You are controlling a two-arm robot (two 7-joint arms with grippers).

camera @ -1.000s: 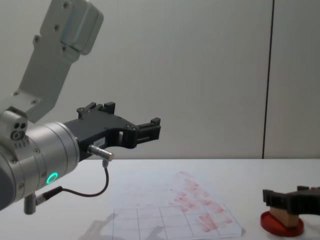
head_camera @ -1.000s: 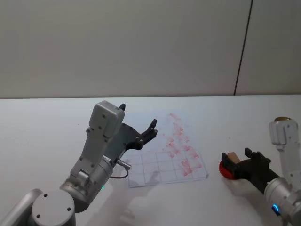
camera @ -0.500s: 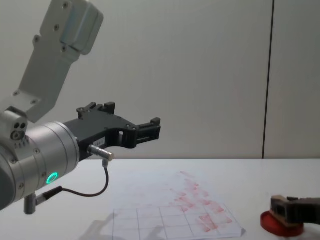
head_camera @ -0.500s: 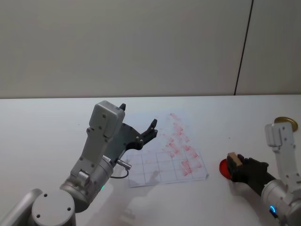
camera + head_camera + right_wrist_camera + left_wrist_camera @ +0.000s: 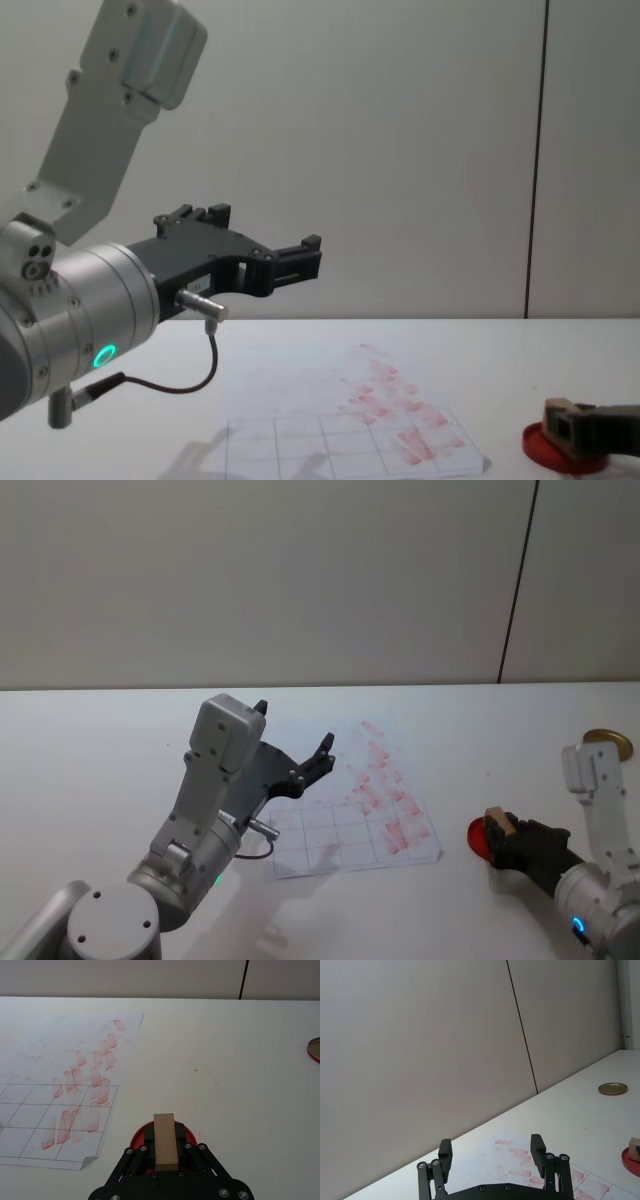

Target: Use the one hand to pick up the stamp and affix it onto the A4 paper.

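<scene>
Right black two-finger pincer (image 5: 503, 840) clamps the small light-tan wooden stamp block (image 5: 165, 1141), with the flat round red ink pad (image 5: 137, 1137) directly beneath. Pickup seems done; the next move calls for a carry leftward to the white gridded, red-smudged A4 paper (image 5: 55, 1060), then a flat press. Left pincer (image 5: 491, 1146) hangs parked farther left, spread wide and empty.

stamp (image 5: 165, 1143): bare matt wood, smooth faces | A4 paper (image 5: 45, 1060): thin matt white paper, smudged red ink | right tool (image 5: 164, 1133): matt black, shiny screw heads | ink pad (image 5: 476, 837): red rim, plastic-looking | tabletop (image 5: 225, 1060): smooth matt white

Tan stamp (image 5: 165, 1145) gripped by right end effector (image 5: 164, 1134), near smudged A4 paper (image 5: 60, 1085).
</scene>
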